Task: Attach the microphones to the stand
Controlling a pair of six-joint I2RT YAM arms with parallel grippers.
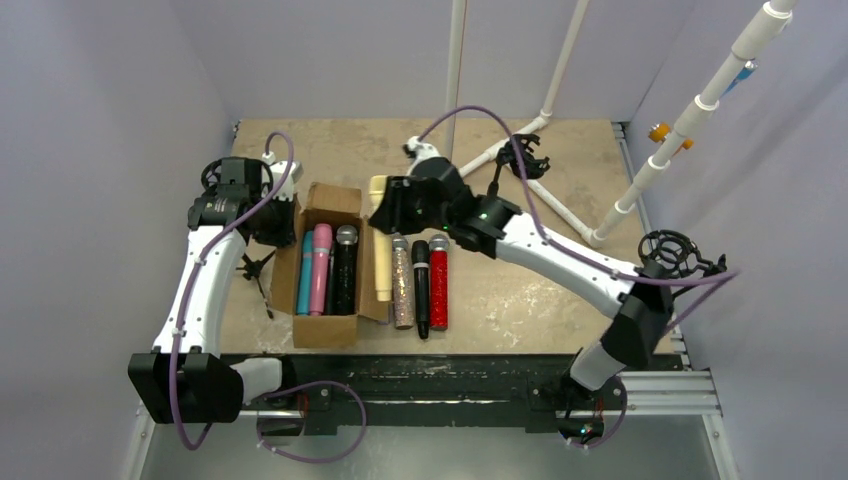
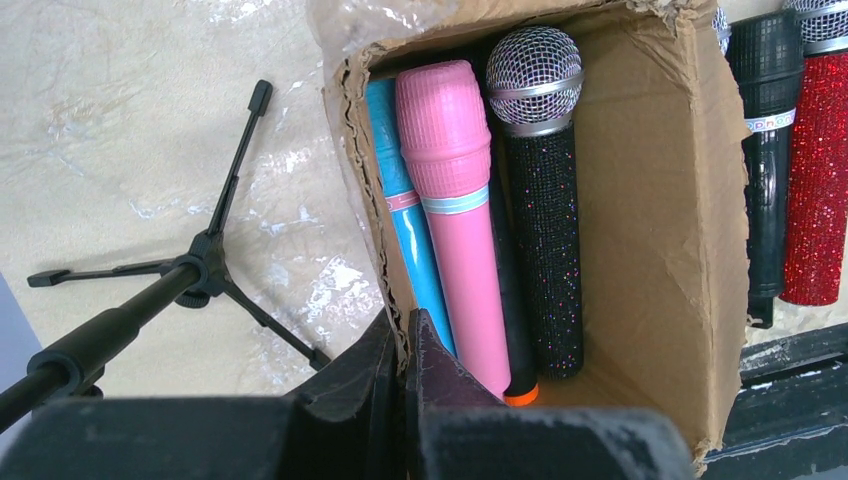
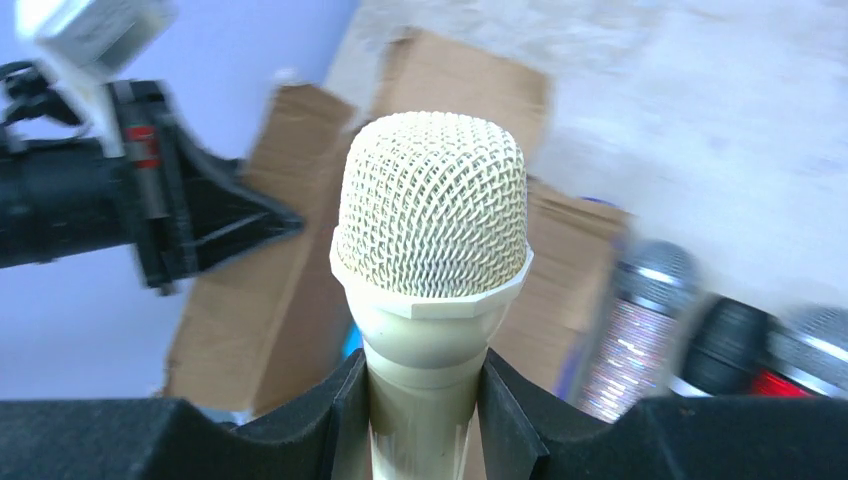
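My right gripper [image 1: 386, 212] is shut on a cream microphone [image 1: 381, 255] just below its mesh head [image 3: 430, 215], its body slanting down beside the cardboard box [image 1: 325, 328]. My left gripper [image 2: 403, 328] is shut on the box's left wall [image 2: 372, 215]. In the box lie a light blue microphone [image 2: 400, 200], a pink one [image 2: 455, 200] and a black glitter one with a silver head [image 2: 540, 200]. On the table right of the box lie a silver glitter microphone [image 1: 402, 283], a black one [image 1: 421, 285] and a red glitter one [image 1: 438, 282]. The white pipe stand [image 1: 700, 108] rises at the back right.
Black ring shock mounts sit on the stand at the back [image 1: 522, 152] and at the right edge [image 1: 672, 250]. A small black tripod [image 2: 190, 280] lies on the table left of the box. Grey walls close in both sides.
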